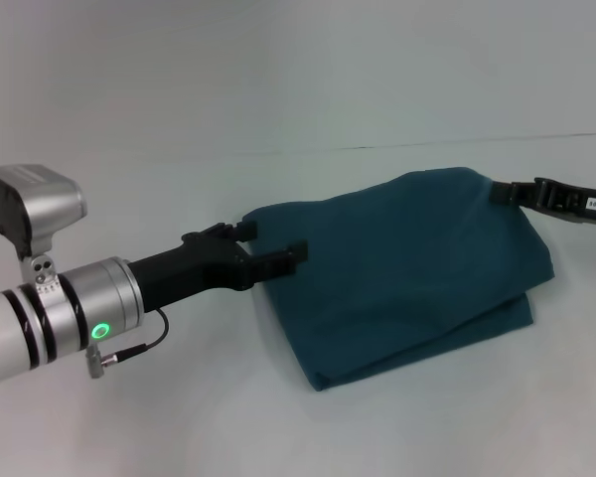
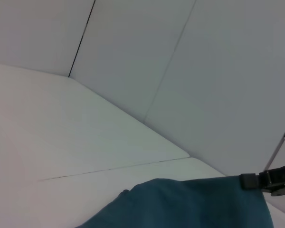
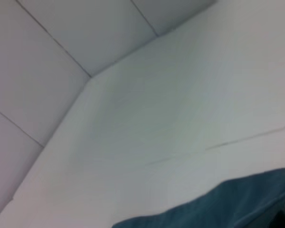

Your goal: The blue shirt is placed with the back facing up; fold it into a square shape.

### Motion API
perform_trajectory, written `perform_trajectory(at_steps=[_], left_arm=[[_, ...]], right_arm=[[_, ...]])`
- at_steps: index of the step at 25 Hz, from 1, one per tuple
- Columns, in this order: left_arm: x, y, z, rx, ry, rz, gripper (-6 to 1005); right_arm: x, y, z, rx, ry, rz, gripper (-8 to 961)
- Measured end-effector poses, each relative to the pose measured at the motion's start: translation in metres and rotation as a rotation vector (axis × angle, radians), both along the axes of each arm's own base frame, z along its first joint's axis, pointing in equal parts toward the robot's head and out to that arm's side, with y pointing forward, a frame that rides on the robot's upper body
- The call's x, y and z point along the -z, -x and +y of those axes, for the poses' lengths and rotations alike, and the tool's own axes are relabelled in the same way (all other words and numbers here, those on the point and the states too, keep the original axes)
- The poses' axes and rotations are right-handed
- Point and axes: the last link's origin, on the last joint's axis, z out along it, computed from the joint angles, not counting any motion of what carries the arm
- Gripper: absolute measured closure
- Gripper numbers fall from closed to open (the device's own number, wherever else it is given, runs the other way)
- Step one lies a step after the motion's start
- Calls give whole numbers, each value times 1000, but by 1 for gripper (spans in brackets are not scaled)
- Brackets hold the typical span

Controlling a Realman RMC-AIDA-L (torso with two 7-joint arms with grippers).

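Note:
The blue shirt [image 1: 417, 268] lies folded over on the white table [image 1: 179, 99], plain side showing, no lettering visible. My left gripper [image 1: 270, 240] is at the shirt's left edge, its two fingers spread apart, one finger [image 1: 243, 231] by the far left corner and the other over the cloth's edge. My right gripper [image 1: 504, 194] is at the shirt's far right corner, where the cloth rises up to its tip. That corner and the right gripper [image 2: 254, 181] also show in the left wrist view, with the shirt [image 2: 190, 204] below. The right wrist view shows only a shirt edge [image 3: 228, 204].
The white table has a thin seam [image 1: 397, 147] running across behind the shirt. Pale wall panels [image 2: 204, 71] stand beyond the table's far edge. Bare table surface lies around the shirt on all sides.

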Motion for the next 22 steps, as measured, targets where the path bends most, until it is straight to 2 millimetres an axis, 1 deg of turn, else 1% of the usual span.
perform_trajectory(at_steps=[4, 8, 12, 16, 21, 22], left_arm=[[-1, 1, 0, -5, -3, -4, 51], [-2, 2, 0, -12, -8, -10, 51], [-2, 2, 1, -16, -11, -13, 52], [-2, 2, 1, -19, -13, -14, 52], [-4, 1, 4, -24, -26, -16, 53], [-4, 0, 5, -24, -28, -16, 53]], right_arm=[[-3, 3, 0, -43, -10, -8, 933], [-6, 0, -2, -41, -30, -8, 920], [-8, -7, -5, -22, -38, -17, 908], [-4, -16, -11, 19, -35, -13, 895], [0, -31, -23, 69, -48, 5, 879], [0, -34, -26, 79, -53, 9, 857]])
